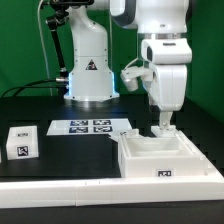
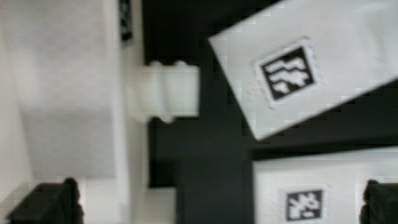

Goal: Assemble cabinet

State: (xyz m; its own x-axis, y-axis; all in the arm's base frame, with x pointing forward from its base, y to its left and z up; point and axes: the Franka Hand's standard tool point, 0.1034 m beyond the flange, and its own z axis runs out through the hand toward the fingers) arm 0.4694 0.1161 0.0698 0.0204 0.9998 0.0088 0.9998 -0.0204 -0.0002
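Note:
The white cabinet box (image 1: 160, 158) lies open side up at the exterior view's right, with a tag on its front wall. My gripper (image 1: 164, 127) hangs just above its far wall, fingers pointing down. In the wrist view the gripper (image 2: 210, 205) is open and the dark fingertips (image 2: 45, 205) stand wide apart. Between them lie a white cabinet wall with a round peg (image 2: 166, 90), a dark gap and a tagged white piece (image 2: 306, 200). Another tagged white panel (image 2: 285, 70) lies tilted beyond. Nothing is held.
A small white tagged block (image 1: 20, 141) stands at the exterior view's left. The marker board (image 1: 92, 127) lies flat in the middle. The white robot base (image 1: 88, 70) stands behind it. The table's white front edge (image 1: 70, 190) runs along the near side.

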